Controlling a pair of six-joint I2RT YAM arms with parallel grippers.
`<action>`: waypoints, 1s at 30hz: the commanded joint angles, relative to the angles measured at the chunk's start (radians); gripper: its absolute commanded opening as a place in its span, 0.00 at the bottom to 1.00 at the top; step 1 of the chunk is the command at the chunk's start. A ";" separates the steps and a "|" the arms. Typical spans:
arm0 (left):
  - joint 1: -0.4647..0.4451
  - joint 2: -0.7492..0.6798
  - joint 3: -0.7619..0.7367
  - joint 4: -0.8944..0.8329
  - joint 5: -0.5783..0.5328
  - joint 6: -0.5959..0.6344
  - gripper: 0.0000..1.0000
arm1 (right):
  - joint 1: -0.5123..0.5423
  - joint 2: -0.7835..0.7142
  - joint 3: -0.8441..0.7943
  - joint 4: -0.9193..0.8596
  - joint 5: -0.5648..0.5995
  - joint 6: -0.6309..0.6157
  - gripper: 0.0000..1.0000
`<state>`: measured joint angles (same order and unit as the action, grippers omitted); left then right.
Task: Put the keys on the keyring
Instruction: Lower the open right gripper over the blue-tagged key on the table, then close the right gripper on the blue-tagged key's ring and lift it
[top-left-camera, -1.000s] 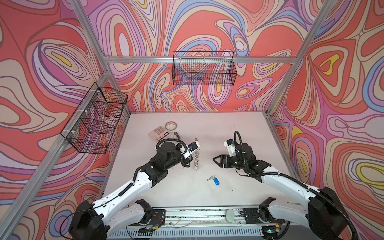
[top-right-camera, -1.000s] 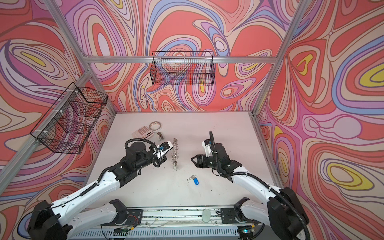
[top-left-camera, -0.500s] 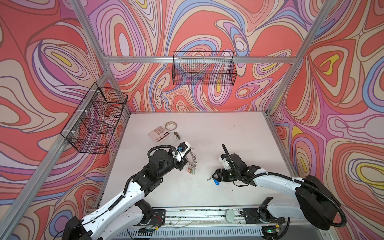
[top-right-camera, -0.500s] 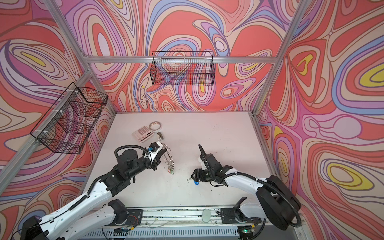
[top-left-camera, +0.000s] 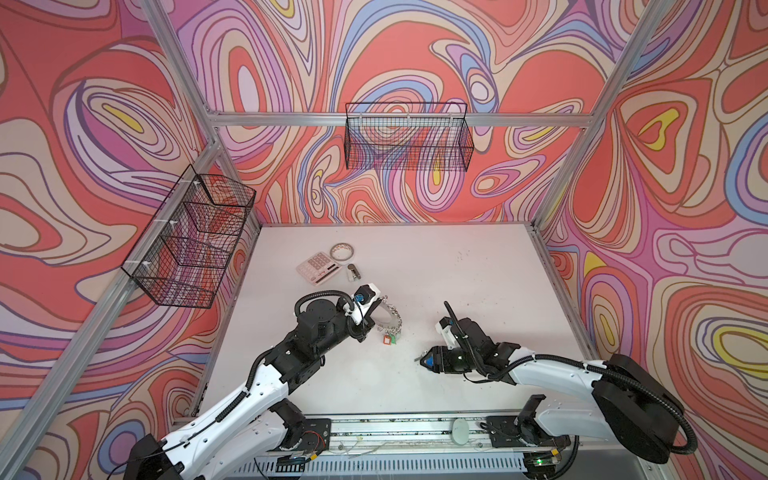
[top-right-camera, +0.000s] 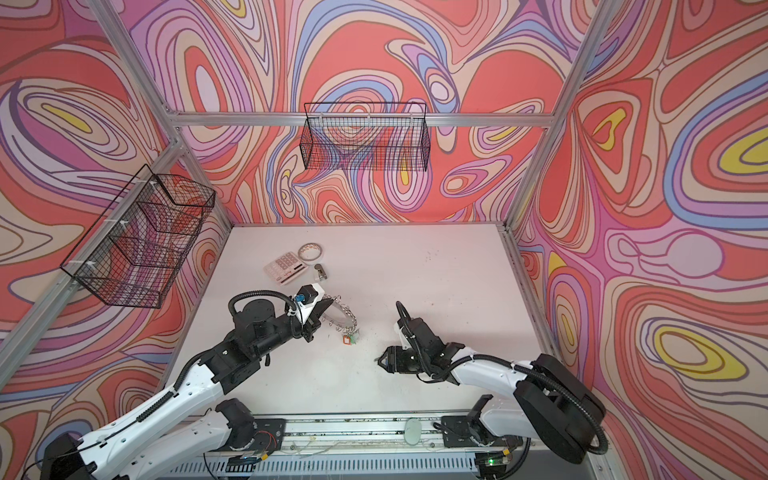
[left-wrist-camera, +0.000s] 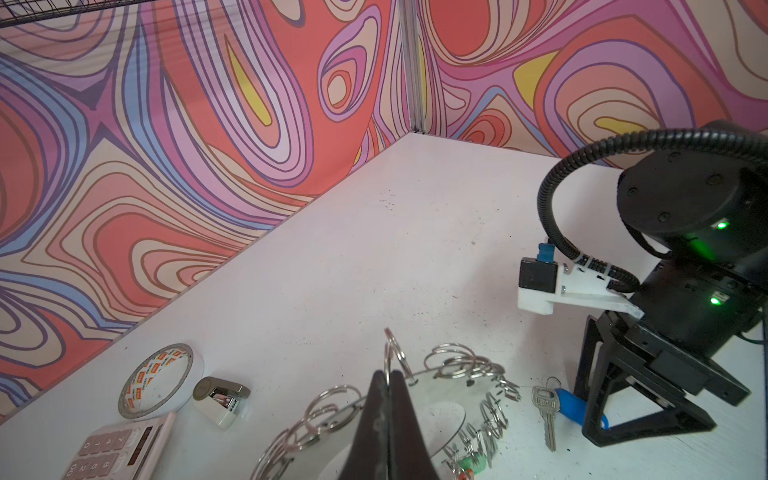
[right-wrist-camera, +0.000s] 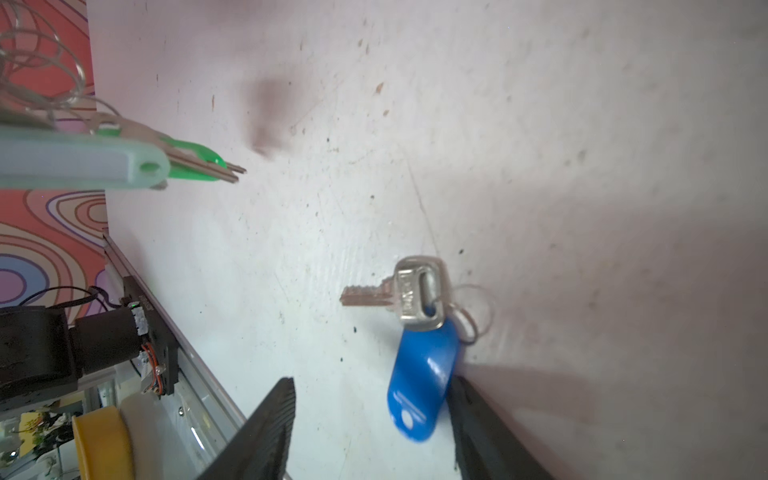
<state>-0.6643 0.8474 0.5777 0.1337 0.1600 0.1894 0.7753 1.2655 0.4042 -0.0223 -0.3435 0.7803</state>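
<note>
Hanging tilted above the table's middle, left of centre, the keyring (top-left-camera: 390, 318) (top-right-camera: 345, 319) (left-wrist-camera: 440, 411) is a flat grey disc with a wide round hole, its rim fringed with thin, shiny wire loops. Keys (top-left-camera: 390, 338) (top-right-camera: 348, 340) (right-wrist-camera: 199, 164) dangle from its near side: slim silver blades with smooth plastic tags in red-orange, green and pale mint. Their shadow falls apart from them on the table. Blue-tagged key (left-wrist-camera: 557, 405) (right-wrist-camera: 419, 374) lies flat on the table to the right of the keyring: silver blade, rounded glossy tag, small wire ring at its head.

Left claw (top-left-camera: 371, 315) (top-right-camera: 321, 316) (left-wrist-camera: 388, 374): fingers pressed together, pinching the keyring's rim and holding it up. Right claw (top-left-camera: 419, 358) (top-right-camera: 380, 360) (right-wrist-camera: 370, 382): low over the table, fingers apart and straddling the blue tag. One finger sits against or just beside the tag's edge; the other is well clear. Nothing gripped.

Walls carry glossy swirls of coral, lilac, blue and yellow, set in a bare aluminium frame (top-left-camera: 399, 119). Table (top-left-camera: 457, 282) is matt white, speckled and scuffed. Two black wire baskets (top-left-camera: 409, 141) (top-left-camera: 191, 237) hang on the far and left walls. At far left lie a pale pink calculator (top-left-camera: 319, 268), a thin tape roll (top-left-camera: 342, 251) and a small silver-and-white stapler (top-left-camera: 353, 272) (left-wrist-camera: 220, 399).
</note>
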 joint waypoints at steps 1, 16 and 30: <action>-0.003 0.004 -0.015 0.071 0.013 -0.010 0.00 | 0.054 0.040 0.003 0.061 0.012 0.080 0.66; -0.001 -0.005 -0.021 0.066 0.018 -0.017 0.00 | 0.021 0.000 0.069 -0.069 0.014 -0.037 0.68; -0.001 -0.011 -0.016 0.039 0.051 -0.029 0.00 | -0.162 0.041 -0.050 0.077 -0.152 -0.044 0.44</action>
<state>-0.6643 0.8577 0.5602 0.1455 0.1890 0.1707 0.6159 1.2964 0.3893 -0.0113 -0.4614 0.7059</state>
